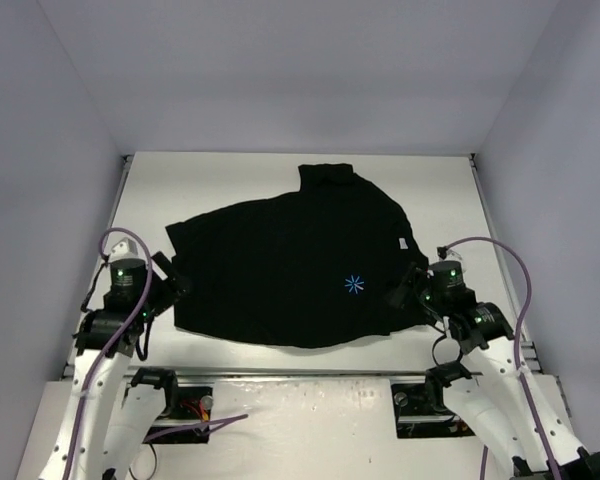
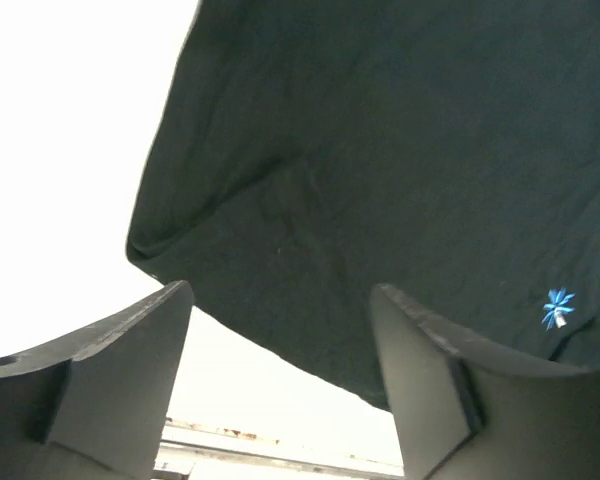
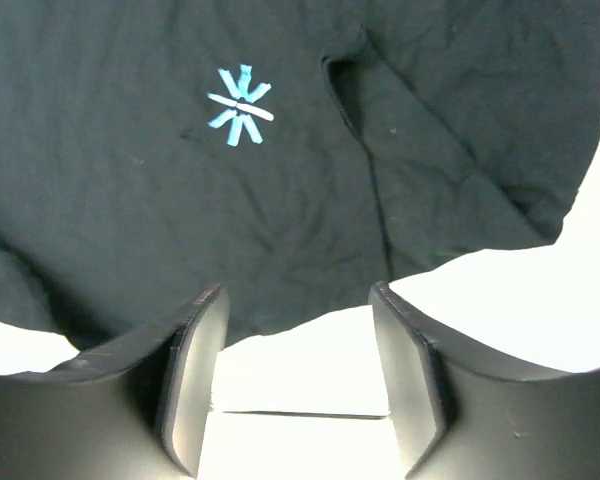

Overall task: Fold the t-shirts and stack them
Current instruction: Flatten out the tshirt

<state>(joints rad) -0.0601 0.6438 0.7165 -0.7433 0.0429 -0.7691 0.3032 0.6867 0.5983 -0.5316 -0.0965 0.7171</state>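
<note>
The t-shirt point(image 1: 280, 270) lies flat. My left gripper point(image 1: 172, 283) and right gripper point(image 1: 405, 292) sit open and empty beside it, ready for folding.

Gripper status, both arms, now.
Left gripper: open, jaws apart, holding nothing; the t-shirt lies just ahead of it.
Right gripper: open, jaws apart, holding nothing.

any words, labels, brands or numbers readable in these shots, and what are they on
No readable text anywhere.
black t-shirt: a blue starburst print, a symbol with no letters.
small white tag at the shirt's edge: too small to read.
</note>
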